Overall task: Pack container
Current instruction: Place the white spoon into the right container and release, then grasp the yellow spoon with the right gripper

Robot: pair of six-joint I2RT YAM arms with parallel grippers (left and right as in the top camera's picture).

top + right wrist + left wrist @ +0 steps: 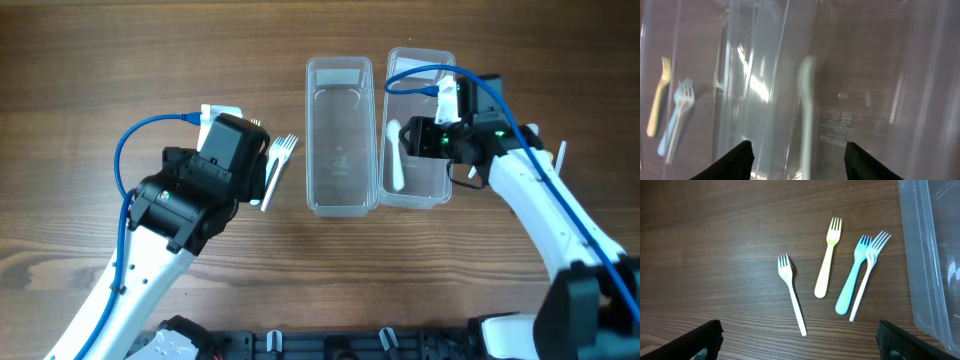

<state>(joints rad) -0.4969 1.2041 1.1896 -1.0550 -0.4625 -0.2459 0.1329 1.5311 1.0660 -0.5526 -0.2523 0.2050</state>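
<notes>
Black fingertips (702, 339) of the left gripper (800, 341) sit at the bottom corners of its wrist view, spread wide and grasping nothing, above four forks lying on the wooden table (100, 60). A white fork (791, 292) lies alone at the left, a yellow fork (827, 260) beside it, then a blue fork (852, 277) with a second white fork (869, 275) touching its right side. Just right of the forks stands the clear left container (340, 68), side by side with the right container (420, 55). The right gripper (800, 162) hangs over the right container with its jaws released and parted; a white spoon (395, 155) lies lengthwise inside that container, near its left wall.
</notes>
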